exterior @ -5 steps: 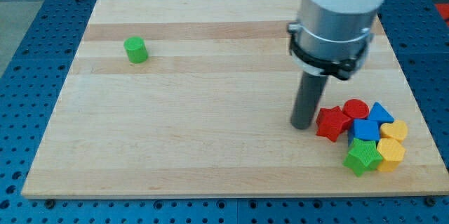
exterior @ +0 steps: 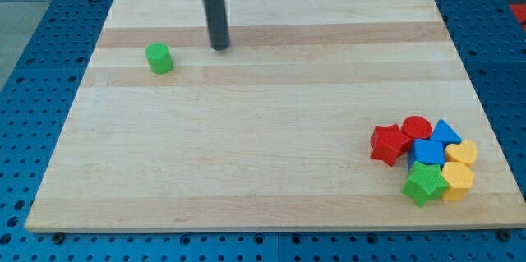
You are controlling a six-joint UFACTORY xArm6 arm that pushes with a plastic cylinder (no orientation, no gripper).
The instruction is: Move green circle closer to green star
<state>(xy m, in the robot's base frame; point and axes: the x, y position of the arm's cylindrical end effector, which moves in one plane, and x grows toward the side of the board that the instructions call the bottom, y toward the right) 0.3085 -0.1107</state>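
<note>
The green circle (exterior: 159,58) is a small green cylinder at the upper left of the wooden board (exterior: 246,147). The green star (exterior: 423,183) lies at the lower right, in a tight cluster of blocks, far from the circle. My tip (exterior: 219,48) rests on the board to the right of the green circle and slightly above it, a short gap apart, not touching it. The rod rises straight up out of the view's top.
The cluster at the lower right also holds a red star (exterior: 389,144), a red circle (exterior: 417,127), a blue triangle (exterior: 445,132), a blue cube (exterior: 428,152), a yellow heart (exterior: 462,153) and a yellow hexagon (exterior: 458,180). A blue pegboard (exterior: 33,40) surrounds the board.
My tip has moved from beside the red star at the lower right to the upper left, next to the green circle. No block has moved.
</note>
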